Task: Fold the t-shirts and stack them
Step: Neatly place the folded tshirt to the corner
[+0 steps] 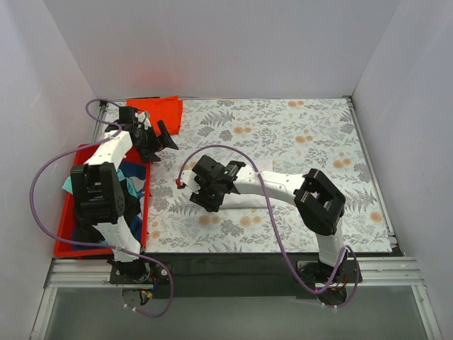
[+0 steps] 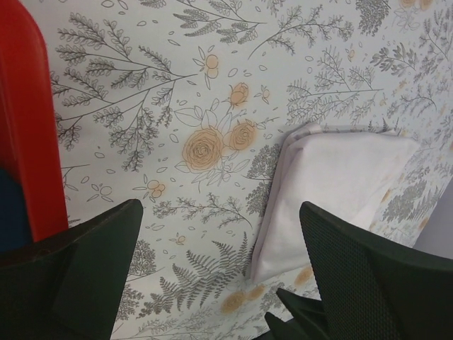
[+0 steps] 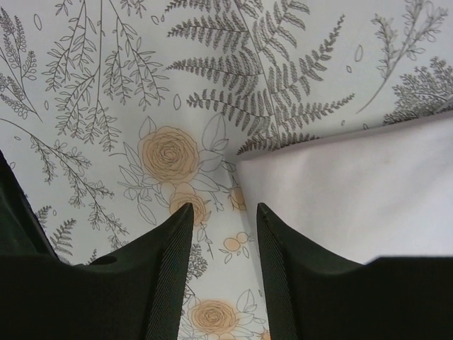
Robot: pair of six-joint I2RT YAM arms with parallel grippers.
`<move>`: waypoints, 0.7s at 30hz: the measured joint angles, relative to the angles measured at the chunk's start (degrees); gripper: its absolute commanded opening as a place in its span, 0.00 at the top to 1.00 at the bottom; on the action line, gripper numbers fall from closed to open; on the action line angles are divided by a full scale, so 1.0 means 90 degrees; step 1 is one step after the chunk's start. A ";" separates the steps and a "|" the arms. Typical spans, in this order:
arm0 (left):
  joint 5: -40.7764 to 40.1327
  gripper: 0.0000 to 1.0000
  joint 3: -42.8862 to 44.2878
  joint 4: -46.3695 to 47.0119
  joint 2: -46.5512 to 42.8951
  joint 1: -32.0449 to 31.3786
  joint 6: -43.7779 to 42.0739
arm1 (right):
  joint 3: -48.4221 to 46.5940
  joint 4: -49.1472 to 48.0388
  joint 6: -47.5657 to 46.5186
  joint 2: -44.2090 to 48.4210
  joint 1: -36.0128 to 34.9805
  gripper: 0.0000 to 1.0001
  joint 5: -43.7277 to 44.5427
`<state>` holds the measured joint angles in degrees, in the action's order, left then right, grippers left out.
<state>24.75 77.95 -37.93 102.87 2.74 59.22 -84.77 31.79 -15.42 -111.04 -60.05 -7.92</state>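
A folded white t-shirt (image 1: 244, 200) lies on the floral covering, partly under my right arm. My right gripper (image 1: 201, 197) hovers at the shirt's left end, open and empty. In the right wrist view its fingers (image 3: 173, 244) stand a little apart just above the covering, one by the edge of the white shirt (image 3: 354, 191). My left gripper (image 1: 161, 142) is open wide and empty near the back left. The left wrist view shows the white shirt (image 2: 340, 184) ahead of it. An orange-red t-shirt (image 1: 160, 110) lies folded at the back left corner.
A red plastic bin (image 1: 67, 219) stands along the left edge, holding teal, blue (image 1: 131, 173) and black cloth, partly hidden by the left arm. Its red wall (image 2: 28, 127) shows in the left wrist view. White walls close in the table.
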 measured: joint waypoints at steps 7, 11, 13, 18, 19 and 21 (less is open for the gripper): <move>0.0294 0.09 0.0000 -0.0061 0.0002 -0.0044 -0.0005 | -0.0022 -0.0223 -0.0007 -0.0413 -0.0131 0.55 0.0202; 0.0398 0.09 0.0000 -0.0070 0.0002 -0.0046 -0.0007 | -0.0019 -0.0321 -0.0051 -0.0617 -0.0124 0.56 0.0362; 0.0471 0.10 -0.0002 -0.0068 0.0002 -0.0046 -0.0007 | -0.0007 -0.0413 -0.0102 -0.0673 -0.0138 0.70 0.0440; 0.0661 0.13 -0.0216 0.0083 -0.0066 -0.0051 -0.0012 | 0.0019 -0.0576 -0.0165 -0.0675 -0.0168 0.99 0.0549; 0.0697 0.13 -0.0333 0.0151 -0.0112 -0.0051 -0.0007 | 0.0017 -0.0578 -0.0165 -0.0675 -0.0170 0.99 0.0556; 0.0724 0.13 -0.0508 0.0243 -0.0180 -0.0075 0.0024 | 0.0012 -0.0568 -0.0180 -0.0673 -0.0170 0.99 0.0559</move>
<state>31.27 73.38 -35.75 101.25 2.07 59.44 -84.66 26.68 -17.04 -117.10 -61.58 -2.90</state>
